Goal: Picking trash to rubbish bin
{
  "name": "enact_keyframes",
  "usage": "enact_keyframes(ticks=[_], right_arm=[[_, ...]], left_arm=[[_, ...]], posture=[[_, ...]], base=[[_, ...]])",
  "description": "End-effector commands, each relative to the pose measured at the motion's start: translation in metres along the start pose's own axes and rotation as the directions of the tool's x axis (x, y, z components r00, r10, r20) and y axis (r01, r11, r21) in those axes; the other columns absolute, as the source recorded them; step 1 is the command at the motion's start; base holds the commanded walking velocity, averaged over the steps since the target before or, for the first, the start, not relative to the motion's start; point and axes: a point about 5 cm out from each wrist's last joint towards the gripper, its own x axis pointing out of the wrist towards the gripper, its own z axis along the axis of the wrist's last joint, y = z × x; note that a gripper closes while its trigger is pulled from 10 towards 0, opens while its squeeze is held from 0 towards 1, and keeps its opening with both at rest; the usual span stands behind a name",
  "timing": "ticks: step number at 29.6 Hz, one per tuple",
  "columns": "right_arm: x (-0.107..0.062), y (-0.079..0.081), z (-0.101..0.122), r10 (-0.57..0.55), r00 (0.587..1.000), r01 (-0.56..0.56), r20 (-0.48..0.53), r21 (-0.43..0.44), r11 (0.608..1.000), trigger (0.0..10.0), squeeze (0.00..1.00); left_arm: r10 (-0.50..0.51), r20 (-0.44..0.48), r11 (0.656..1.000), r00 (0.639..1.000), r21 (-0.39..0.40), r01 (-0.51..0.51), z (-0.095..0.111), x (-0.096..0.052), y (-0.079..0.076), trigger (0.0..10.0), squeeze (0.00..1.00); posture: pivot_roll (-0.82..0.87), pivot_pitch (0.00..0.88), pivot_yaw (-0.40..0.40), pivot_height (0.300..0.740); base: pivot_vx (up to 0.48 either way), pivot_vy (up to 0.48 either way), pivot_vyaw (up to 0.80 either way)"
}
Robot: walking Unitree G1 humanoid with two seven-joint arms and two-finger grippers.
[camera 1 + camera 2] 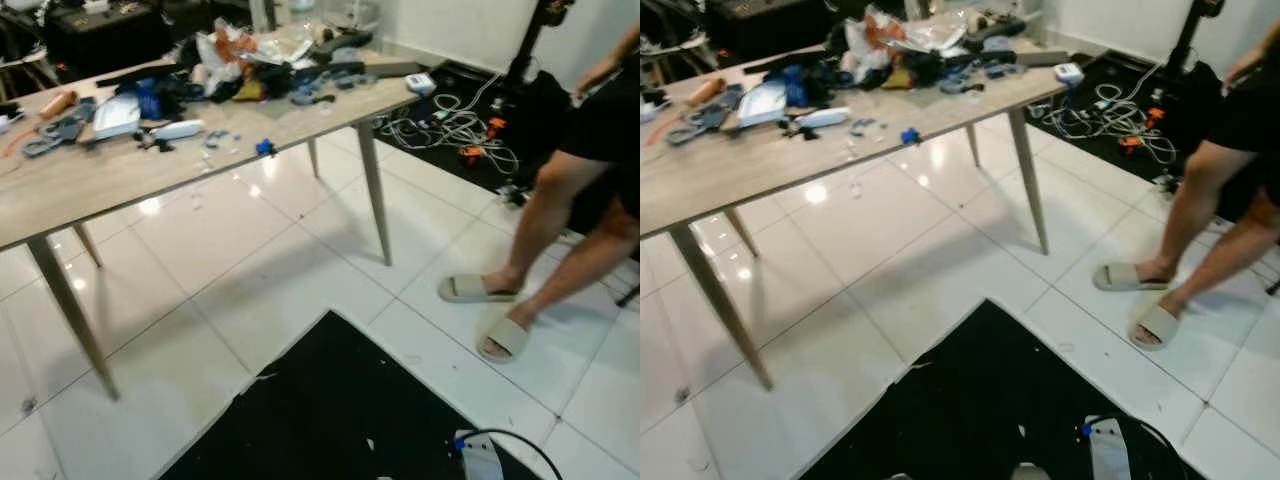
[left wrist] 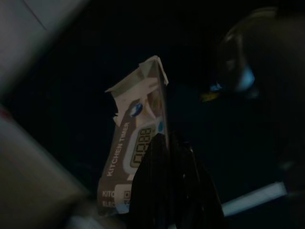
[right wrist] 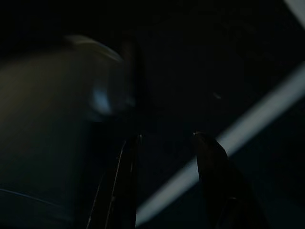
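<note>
Mid-task: the left gripper (image 2: 167, 143) pinches a torn kitchen-timer wrapper (image 2: 136, 152) over a dark floor, the right gripper (image 3: 164, 138) hangs parted and empty, no bin is visible, and the table (image 1: 120, 180) remains littered.

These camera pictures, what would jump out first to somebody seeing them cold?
Probably the wooden table at the left, its far end heaped with clutter, and a person's legs in sandals on the white tiles at the right. In the dark left wrist view, the left gripper pinches a torn kitchen timer package.
</note>
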Motion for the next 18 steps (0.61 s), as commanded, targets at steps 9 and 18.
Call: enact_keyframes(ticks=[9, 18], right_arm=[[-0.002, -0.014, 0.000, -0.025, 1.000, 0.022, -0.019, -0.130, 0.991, 10.0, 0.00], [0.002, 0.012, 0.009, -0.002, 1.000, 0.002, 0.006, -0.112, 0.994, 10.0, 0.00]], left_arm=[[0.037, -0.016, 0.950, 0.999, 0.311, -0.030, 0.017, 0.006, -0.016, 10.0, 0.00], [0.082, -0.006, 0.958, 0.997, 0.275, -0.077, 0.022, 0.006, -0.008, 10.0, 0.00]], posture=[[-0.05, 0.054, 0.091, 0.740], [-0.04, 0.036, 0.079, 0.740]], base=[[0.000, 0.000, -0.78], [0.000, 0.000, -0.78]])
